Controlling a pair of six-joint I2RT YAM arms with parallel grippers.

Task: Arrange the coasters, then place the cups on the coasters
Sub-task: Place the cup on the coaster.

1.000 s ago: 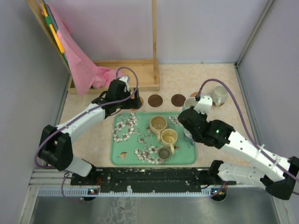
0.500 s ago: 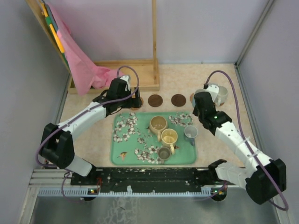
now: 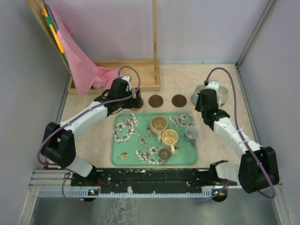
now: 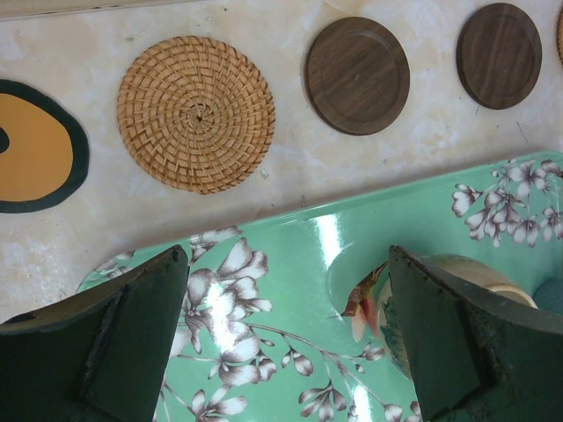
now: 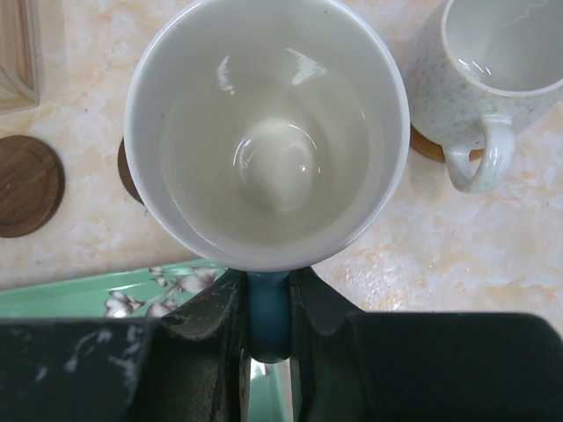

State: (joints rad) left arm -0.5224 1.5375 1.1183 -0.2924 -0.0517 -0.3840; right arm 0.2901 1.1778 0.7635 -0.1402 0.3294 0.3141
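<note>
My right jaws pinch the handle of the pale cup (image 5: 264, 132), at its 6 o'clock. A dark coaster (image 5: 126, 171) peeks out at 9, beside the cup, not underneath. Left jaws gape wide over the tray (image 4: 352, 229).

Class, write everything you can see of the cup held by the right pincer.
The cup is a round, glossy, seemingly ceramic mug, white inside and empty, with a pale blue handle. It stands upright. The right pincer is shut on the handle, one finger each side. The edge of a light tan coaster shows under its left side; whether the cup rests on it cannot be told. It is beyond the green tray, left of a speckled white mug and apart from it.
</note>
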